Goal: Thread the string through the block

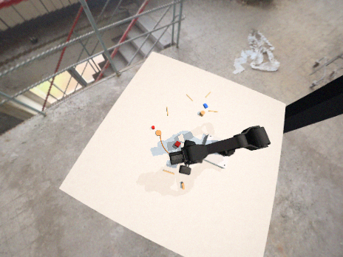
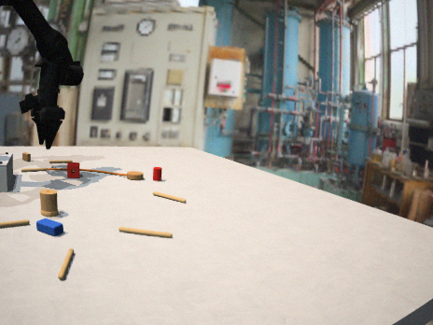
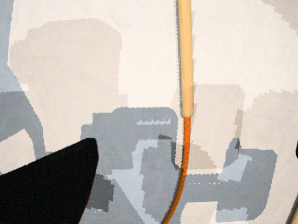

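Observation:
The red block (image 1: 177,144) (image 2: 73,170) stands on the table, its hole showing in the exterior view. The round wooden button (image 1: 158,132) (image 2: 135,176) lies on the table. The orange string (image 1: 162,145) (image 2: 104,173) (image 3: 186,150) runs from it past the block, not visibly through it. The stick (image 2: 34,170) (image 3: 185,60) on the string's end lies on the table; the arm hides it in the top view. My gripper (image 1: 180,164) (image 2: 45,144) (image 3: 200,147) is wide open and empty, above the table. In the wrist view the stick's string end lies ahead of the fingertips, between their lines.
A red cylinder (image 1: 153,127) (image 2: 157,174) is near the button. A loose stick (image 1: 168,171) (image 2: 61,162) and a small wooden piece (image 1: 182,185) (image 2: 26,157) lie on the arm's other side. A wooden cylinder (image 1: 202,113) (image 2: 48,202), a blue block (image 1: 205,105) (image 2: 49,227) and several loose sticks lie farther off.

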`<state>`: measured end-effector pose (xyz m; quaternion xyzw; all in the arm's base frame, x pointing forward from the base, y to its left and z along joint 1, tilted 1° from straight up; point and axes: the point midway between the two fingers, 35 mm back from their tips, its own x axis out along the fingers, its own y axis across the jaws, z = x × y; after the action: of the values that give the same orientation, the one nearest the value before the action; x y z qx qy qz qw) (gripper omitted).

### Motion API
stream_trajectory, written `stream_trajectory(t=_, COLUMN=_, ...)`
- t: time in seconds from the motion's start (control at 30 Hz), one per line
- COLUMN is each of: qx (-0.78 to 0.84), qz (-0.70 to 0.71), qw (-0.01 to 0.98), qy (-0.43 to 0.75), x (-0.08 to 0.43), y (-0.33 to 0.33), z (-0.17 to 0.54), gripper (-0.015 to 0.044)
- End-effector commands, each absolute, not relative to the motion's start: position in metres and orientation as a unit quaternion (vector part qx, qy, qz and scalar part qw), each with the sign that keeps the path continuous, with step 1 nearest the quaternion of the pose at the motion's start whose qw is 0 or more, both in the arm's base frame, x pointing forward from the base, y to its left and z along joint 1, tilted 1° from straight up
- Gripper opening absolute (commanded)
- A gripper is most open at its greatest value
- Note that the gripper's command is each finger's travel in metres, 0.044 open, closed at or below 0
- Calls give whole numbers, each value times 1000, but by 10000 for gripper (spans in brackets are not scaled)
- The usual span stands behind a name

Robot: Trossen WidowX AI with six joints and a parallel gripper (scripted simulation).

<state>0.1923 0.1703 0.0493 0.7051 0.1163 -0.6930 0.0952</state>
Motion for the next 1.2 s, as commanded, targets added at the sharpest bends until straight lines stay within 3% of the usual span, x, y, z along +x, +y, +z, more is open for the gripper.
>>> stream_trajectory(t=0.0, qx=705, qz=-690, qw=105, qy=124, x=192, y=170, z=49, gripper=414)
stream_trajectory(t=0.37, qx=705, qz=-690, qw=105, qy=124, x=192, y=170, z=49, gripper=125)
stream_trajectory(t=1.17, qx=705, qz=-690, qw=105, qy=124, x=193, y=172, z=27, gripper=124)
